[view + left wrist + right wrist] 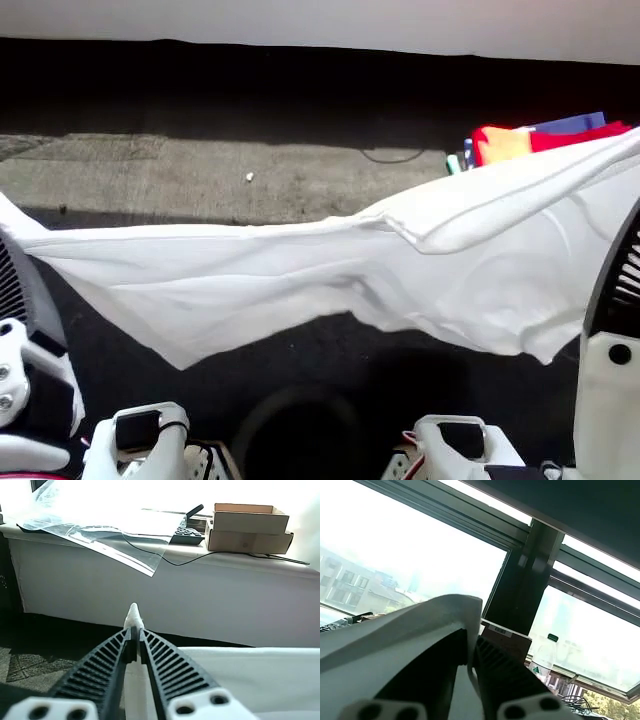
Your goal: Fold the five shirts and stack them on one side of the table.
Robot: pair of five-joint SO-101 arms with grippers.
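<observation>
Hanging pinched between left hand (pixel 134 630) and right hand (pixel 472 647), white shirt (pixel 400 270).

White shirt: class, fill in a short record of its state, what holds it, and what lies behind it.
item: white shirt, stretched wide, lifted
left gripper: shut on the shirt's edge
right gripper: shut on the shirt's cloth
behind: pile of red, orange and blue cloth, partly hidden by the shirt
</observation>
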